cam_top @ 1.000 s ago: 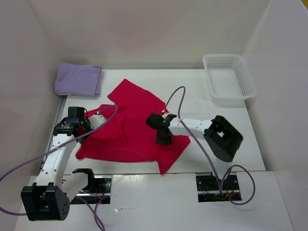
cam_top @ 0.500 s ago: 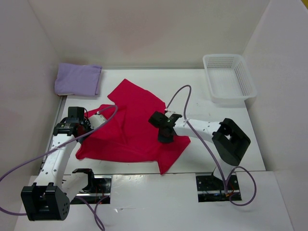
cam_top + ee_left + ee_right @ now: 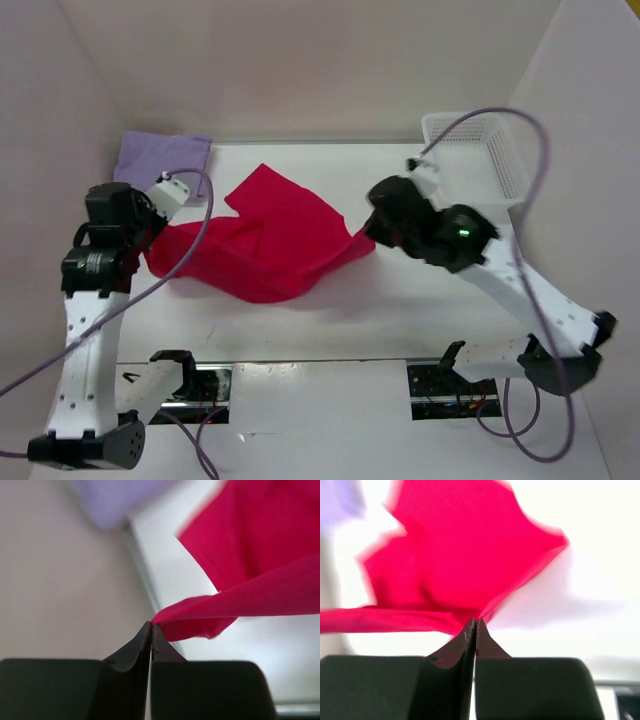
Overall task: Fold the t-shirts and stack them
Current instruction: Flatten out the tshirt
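Note:
A red t-shirt (image 3: 265,240) hangs stretched between my two grippers above the table, its far part still resting on the white surface. My left gripper (image 3: 150,252) is shut on the shirt's left edge (image 3: 190,611). My right gripper (image 3: 368,238) is shut on its right edge (image 3: 465,615). A folded lavender purple t-shirt (image 3: 160,155) lies at the back left corner, partly behind my left arm; it shows blurred in the left wrist view (image 3: 120,500). No other shirts show.
A white plastic mesh basket (image 3: 478,160) stands at the back right, partly behind my right arm. Pale walls close in the left, back and right sides. The arm bases and cables sit along the near edge.
Both arms have risen and moved apart, lifting the near edge of the red shirt off the table; it was lying flat before. The right arm swung up and to the right.

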{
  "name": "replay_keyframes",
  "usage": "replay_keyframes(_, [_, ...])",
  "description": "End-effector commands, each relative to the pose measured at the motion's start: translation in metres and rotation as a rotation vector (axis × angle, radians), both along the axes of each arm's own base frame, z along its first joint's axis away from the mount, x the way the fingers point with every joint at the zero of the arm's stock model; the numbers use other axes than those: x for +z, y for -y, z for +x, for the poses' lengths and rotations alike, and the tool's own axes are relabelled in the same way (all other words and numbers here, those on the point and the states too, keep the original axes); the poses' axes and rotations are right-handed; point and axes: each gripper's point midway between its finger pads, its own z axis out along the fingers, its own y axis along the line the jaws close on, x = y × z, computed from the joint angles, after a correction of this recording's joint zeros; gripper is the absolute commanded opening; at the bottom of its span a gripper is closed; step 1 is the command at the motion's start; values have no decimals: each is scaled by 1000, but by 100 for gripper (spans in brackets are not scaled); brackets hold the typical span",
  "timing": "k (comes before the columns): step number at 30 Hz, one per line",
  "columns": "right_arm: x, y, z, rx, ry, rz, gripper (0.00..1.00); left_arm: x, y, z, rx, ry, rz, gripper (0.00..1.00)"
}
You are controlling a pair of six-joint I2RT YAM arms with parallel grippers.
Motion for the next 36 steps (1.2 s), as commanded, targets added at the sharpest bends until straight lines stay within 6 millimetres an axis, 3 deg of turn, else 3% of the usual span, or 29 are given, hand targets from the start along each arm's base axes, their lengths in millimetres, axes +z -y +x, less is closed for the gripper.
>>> replay_keyframes(1, [94, 90, -14, -172, 224, -56, 0, 88, 5, -13, -1, 279, -9, 0])
replay_keyframes(2, [110, 96, -17, -179, 261, -26, 0, 119, 5, -20, -2, 363, -6, 0])
replay_keyframes(3, [139, 106, -19, -193, 330, 5, 0, 138, 4, -26, -12, 411, 14, 0])
replay_keyframes(5, [171, 116, -19, -199, 402, 21, 0, 176, 6, -38, -29, 518, 25, 0])
replay_keyframes(6, [205, 125, -22, -220, 472, 77, 0, 210, 7, -53, -33, 617, 40, 0])
replay_keyframes(7, [221, 130, -24, -209, 509, 68, 0, 232, 7, -60, -32, 686, 43, 0])
replay_keyframes(8, [253, 136, -26, -221, 570, 113, 0, 249, 7, -67, -32, 737, 46, 0])
replay_keyframes(10, [281, 151, -28, -233, 642, 84, 0, 293, 8, -95, -34, 866, 63, 0])
replay_keyframes(11, [306, 160, -31, -255, 698, 117, 0, 302, 8, -94, -33, 879, 63, 0])
replay_keyframes(13, [328, 179, -35, -283, 764, 67, 0, 330, 12, -109, -49, 959, 42, 0])
replay_keyframes(14, [348, 185, -38, -308, 814, 99, 0, 338, 12, -104, -48, 974, 34, 0])
replay_keyframes(16, [361, 194, -37, -339, 855, 57, 0, 351, 20, -102, -81, 1002, 7, 0])
replay_keyframes(17, [368, 187, -30, -341, 874, 56, 0, 361, 22, -97, -91, 1016, -3, 0])
replay_keyframes(20, [374, 178, -12, -379, 889, -31, 0, 361, 26, -71, -115, 973, -34, 0])
replay_keyframes(21, [378, 192, -16, -466, 888, -48, 0, 357, 26, -52, -110, 943, -53, 0])
replay_keyframes(23, [376, 192, -28, -469, 805, -285, 0, 358, 27, -32, -118, 921, -57, 0])
replay_keyframes(24, [393, 186, -33, -568, 779, -121, 0, 367, 23, -14, -98, 923, -65, 0])
replay_keyframes(25, [404, 191, -34, -518, 811, -192, 0, 370, 23, -4, -98, 917, -66, 0])
replay_keyframes(27, [409, 196, -36, -512, 841, -151, 0, 384, 20, 24, -87, 933, -73, 0])
replay_keyframes(29, [404, 189, -33, -516, 828, -150, 0, 375, 25, 48, -120, 889, -86, 0])
replay_keyframes(30, [402, 186, -32, -506, 824, -171, 0, 357, 28, 74, -134, 830, -111, 0])
replay_keyframes(31, [399, 177, -28, -497, 821, -187, 0, 347, 35, 86, -172, 790, -128, 0])
replay_keyframes(32, [393, 161, -21, -478, 813, -229, 0, 328, 37, 110, -185, 730, -142, 0])
replay_keyframes(34, [383, 136, -10, -437, 806, -301, 0, 304, 45, 129, -214, 650, -180, 0])
replay_keyframes(36, [365, 98, 16, -399, 801, -418, 0, 288, 54, 148, -256, 600, -250, 0])
